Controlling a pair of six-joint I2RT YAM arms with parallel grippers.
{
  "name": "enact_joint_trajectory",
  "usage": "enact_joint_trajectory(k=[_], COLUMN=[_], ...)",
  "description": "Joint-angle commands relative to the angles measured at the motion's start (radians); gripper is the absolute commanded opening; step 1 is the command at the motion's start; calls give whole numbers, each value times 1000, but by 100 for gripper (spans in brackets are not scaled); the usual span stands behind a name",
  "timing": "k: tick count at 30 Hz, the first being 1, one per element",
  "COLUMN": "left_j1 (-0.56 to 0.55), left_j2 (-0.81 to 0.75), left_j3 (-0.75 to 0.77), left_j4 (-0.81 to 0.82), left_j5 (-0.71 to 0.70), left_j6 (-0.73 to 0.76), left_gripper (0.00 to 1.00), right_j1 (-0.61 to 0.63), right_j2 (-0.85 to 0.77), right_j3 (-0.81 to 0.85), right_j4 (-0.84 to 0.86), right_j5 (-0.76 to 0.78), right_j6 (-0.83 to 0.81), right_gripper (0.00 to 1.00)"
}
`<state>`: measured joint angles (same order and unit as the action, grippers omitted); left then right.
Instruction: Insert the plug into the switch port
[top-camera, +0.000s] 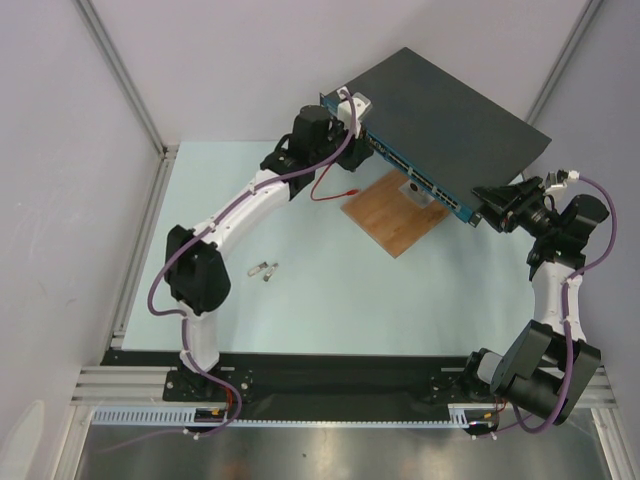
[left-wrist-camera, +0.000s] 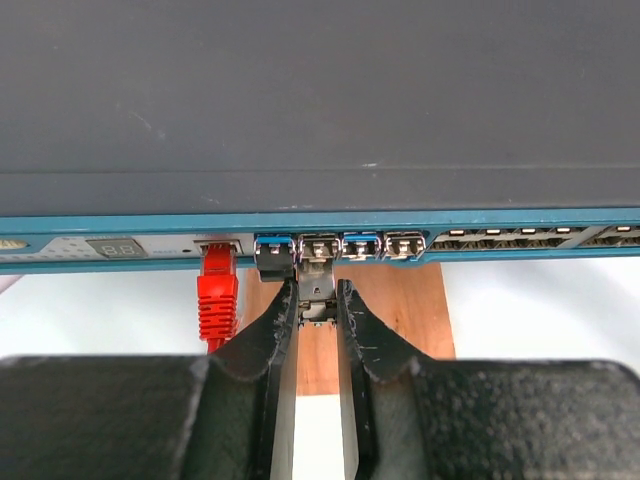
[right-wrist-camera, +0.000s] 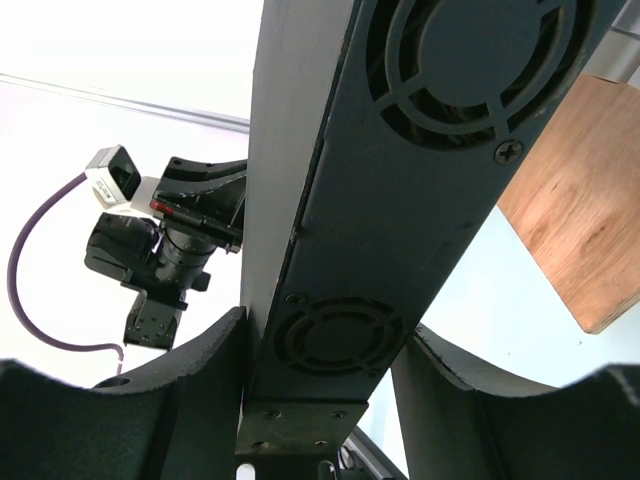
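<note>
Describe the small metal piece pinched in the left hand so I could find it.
Start at the switch, the big dark flat box, and follow its blue front edge right of the red cable plug. There the left hand pinches the plug: a bare silver piece jutting from the port row, unlike the blue-tabbed neighbours either side.

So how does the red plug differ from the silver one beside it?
The red plug stands free, untouched; the silver plug is pinched in the left gripper. The red plug looks plastic, the silver plug metal. Both point into ports on the switch's blue front edge.
</note>
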<state>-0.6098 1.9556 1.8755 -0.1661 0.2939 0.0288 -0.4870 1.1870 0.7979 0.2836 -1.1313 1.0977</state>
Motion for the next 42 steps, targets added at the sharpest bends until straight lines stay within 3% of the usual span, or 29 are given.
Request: enact_joint_trajectory(k=[1,3,4,7,14,17,20,24,27,42], left_j1=[-5,-4,-4,2,13,15,15,15,13,13], left_j2=[26,-4,-15,-81,-198,-213,-201,-162,-136,-46], left_j3=[71,59,54,13,-65,-78,-73,-27,2,74], left_j4=[113,74,60,24,-56,-99,-119,-139,-147,-138], left_j5=[24,28,24,21,-9,-39,-38,-33,-16,7], left_j6=[-23,-15,-12,-12,23,31,30,3,-20,-82], left_gripper=[11,20,30,41,45,43,34,8,0,0], right_j1=[50,48,48,44,33,33,33,34,36,41], right_j2=[19,22,20,20,16,17,20,28,34,51], right_j3=[55,58,60,63,69,76,83,101,112,127], right_j4=[49,46,39,16,-9,-26,-37,-75,-86,-123], right_j5=[36,38,39,47,36,33,28,21,19,7], right_j6=[-113,-114,-117,-136,-157,-170,-183,-208,-220,-257], right_gripper=[0,0,0,0,0,0,0,0,0,0])
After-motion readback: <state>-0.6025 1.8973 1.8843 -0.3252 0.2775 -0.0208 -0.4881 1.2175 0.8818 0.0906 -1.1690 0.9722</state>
